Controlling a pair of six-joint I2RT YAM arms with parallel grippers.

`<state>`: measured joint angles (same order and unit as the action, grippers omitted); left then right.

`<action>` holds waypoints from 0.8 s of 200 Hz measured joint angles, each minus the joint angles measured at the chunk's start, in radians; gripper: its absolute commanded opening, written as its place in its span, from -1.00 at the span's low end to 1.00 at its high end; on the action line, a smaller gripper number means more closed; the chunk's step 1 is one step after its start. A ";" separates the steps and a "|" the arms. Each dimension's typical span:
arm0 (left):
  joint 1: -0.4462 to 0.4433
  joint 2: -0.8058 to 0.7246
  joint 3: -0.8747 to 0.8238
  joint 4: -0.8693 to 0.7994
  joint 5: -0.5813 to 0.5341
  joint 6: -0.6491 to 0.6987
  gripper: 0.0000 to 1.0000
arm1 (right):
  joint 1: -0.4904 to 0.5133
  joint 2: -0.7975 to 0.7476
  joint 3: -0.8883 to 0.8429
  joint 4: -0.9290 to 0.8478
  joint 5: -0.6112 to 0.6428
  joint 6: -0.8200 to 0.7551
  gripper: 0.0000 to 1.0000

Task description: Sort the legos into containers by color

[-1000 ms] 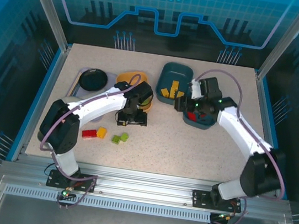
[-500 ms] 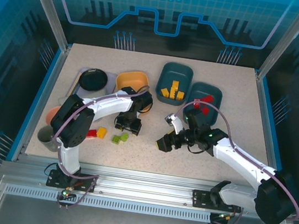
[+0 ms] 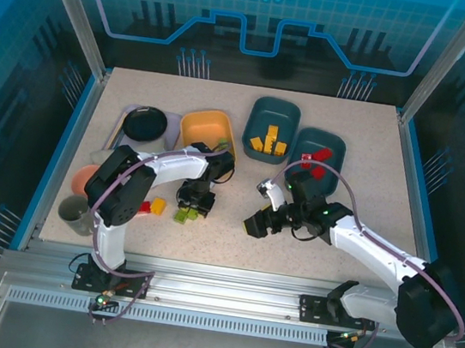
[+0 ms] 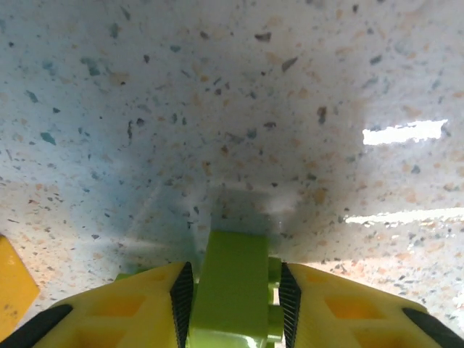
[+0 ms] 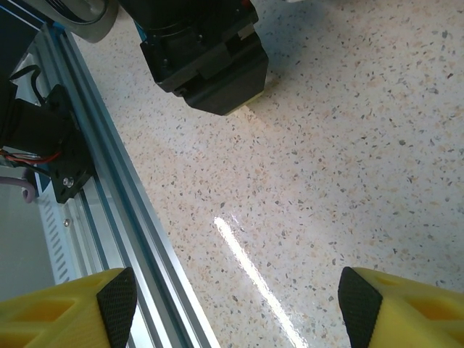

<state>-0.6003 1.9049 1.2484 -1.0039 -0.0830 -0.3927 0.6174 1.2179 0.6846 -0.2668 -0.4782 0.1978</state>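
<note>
My left gripper [image 4: 230,290] is shut on a green lego [image 4: 233,279] that still rests on the table, its pads pressing both sides. In the top view the left gripper [image 3: 192,209] stands over the green legos [image 3: 183,216], with a yellow lego [image 3: 158,206] and a bit of a red one [image 3: 142,207] to their left. The yellow-orange container [image 3: 207,127] sits behind. One teal container [image 3: 259,108] holds yellow legos [image 3: 268,140], the other [image 3: 333,145] red ones [image 3: 319,156]. My right gripper [image 3: 253,225] [image 5: 235,304] hangs open over bare table.
A lavender tray [image 3: 122,136] with a black bowl [image 3: 144,123] stands at the back left. An orange cup [image 3: 85,177] and a grey cup [image 3: 78,215] sit near the left edge. The aluminium rail [image 5: 109,210] runs along the near edge by my right gripper.
The left gripper came down over the green legos and closed on one. The right arm left the teal container with the red legos and swung to the table's middle, then held still.
</note>
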 measured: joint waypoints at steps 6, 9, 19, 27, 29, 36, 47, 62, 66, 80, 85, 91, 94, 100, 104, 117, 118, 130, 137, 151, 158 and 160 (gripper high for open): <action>0.000 0.000 0.000 0.003 0.000 0.002 -0.42 | 0.000 0.005 0.000 0.000 0.001 0.001 0.51; 0.000 0.000 0.000 0.005 0.000 0.002 -0.44 | 0.000 0.006 0.000 0.000 0.002 0.001 0.51; 0.000 0.000 0.000 0.007 -0.001 0.003 -0.46 | 0.000 0.012 0.000 0.000 0.004 0.003 0.51; 0.000 0.000 0.002 0.007 -0.001 0.001 -0.46 | 0.000 0.014 0.000 0.000 0.006 0.004 0.50; 0.000 0.000 0.002 0.006 -0.002 0.002 -0.46 | 0.000 0.014 0.000 -0.001 0.006 0.003 0.50; 0.000 0.000 0.006 0.005 -0.003 0.001 -0.47 | 0.000 0.014 0.001 -0.001 0.007 0.004 0.50; 0.000 -0.002 0.019 0.003 -0.004 -0.001 -0.47 | 0.000 0.014 0.005 -0.002 0.011 0.003 0.49; 0.000 -0.018 0.053 -0.011 -0.004 -0.008 -0.47 | 0.000 0.012 0.013 -0.002 0.027 0.004 0.50; 0.000 -0.026 0.066 -0.017 -0.003 -0.011 -0.48 | 0.000 0.010 0.016 -0.002 0.032 0.004 0.50; 0.000 -0.066 0.120 -0.042 -0.003 -0.027 -0.47 | 0.000 -0.008 0.023 -0.001 0.055 0.005 0.50; 0.002 -0.082 0.143 -0.051 -0.002 -0.032 -0.47 | 0.000 -0.014 0.027 -0.001 0.063 0.008 0.50; 0.005 -0.101 0.177 -0.061 0.000 -0.039 -0.46 | 0.000 -0.023 0.032 0.001 0.075 0.011 0.51; 0.008 -0.109 0.193 -0.065 0.001 -0.043 -0.45 | 0.000 -0.026 0.035 0.005 0.079 0.012 0.51; 0.015 -0.124 0.225 -0.070 0.003 -0.050 -0.45 | -0.001 -0.031 0.043 0.010 0.087 0.016 0.51; 0.024 -0.132 0.250 -0.076 0.007 -0.054 -0.44 | -0.002 -0.031 0.050 0.016 0.095 0.021 0.51; 0.062 -0.142 0.324 -0.085 0.011 -0.064 -0.44 | -0.004 -0.025 0.072 0.033 0.113 0.031 0.51; 0.067 -0.142 0.332 -0.087 0.011 -0.067 -0.44 | -0.004 -0.024 0.075 0.035 0.114 0.033 0.51; 0.117 -0.130 0.391 -0.091 0.009 -0.077 -0.44 | -0.008 -0.005 0.103 0.054 0.132 0.048 0.51; 0.151 -0.114 0.426 -0.094 0.008 -0.080 -0.44 | -0.010 0.010 0.121 0.068 0.140 0.057 0.51; 0.211 -0.062 0.491 -0.094 0.001 -0.085 -0.44 | -0.016 0.042 0.150 0.098 0.162 0.079 0.51; 0.235 -0.029 0.520 -0.092 -0.003 -0.088 -0.44 | -0.018 0.058 0.162 0.111 0.173 0.092 0.51; 0.242 -0.018 0.529 -0.092 -0.004 -0.089 -0.44 | -0.020 0.064 0.166 0.117 0.178 0.095 0.51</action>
<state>-0.3584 1.8874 1.7771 -1.0958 -0.0868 -0.4812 0.5976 1.2819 0.8509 -0.1497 -0.3000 0.2932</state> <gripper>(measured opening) 0.285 0.755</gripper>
